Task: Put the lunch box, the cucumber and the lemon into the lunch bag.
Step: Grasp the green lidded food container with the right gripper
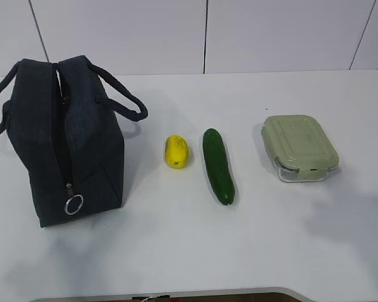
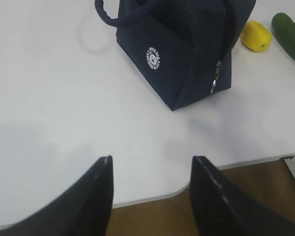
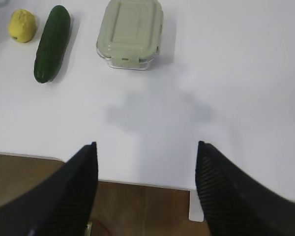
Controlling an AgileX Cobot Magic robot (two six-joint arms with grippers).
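The jaws of the left gripper (image 2: 151, 169) are being held spread apart with nothing between them, hanging over the near edge of the white desk (image 2: 49, 98); the jaws of the right gripper (image 3: 145, 157) are likewise being kept wide and empty above the desk's front edge. Beyond the left gripper, the lunch bag (image 2: 187, 54) is standing upright on the desk, its white round logo (image 2: 153, 58) being shown on one side and its zipper (image 2: 216, 76) running down the end panel. In the exterior view the bag's top is being seen gaping open between the two handles, with a silver ring pull (image 1: 74, 204) hanging low at the near end. Just right of the bag the lemon (image 1: 176, 151) is lying on the desk, the cucumber (image 1: 218, 165) is lying beside it without touching, and further right, well apart, the lunch box (image 1: 299, 148) is sitting closed under its pale green lid.
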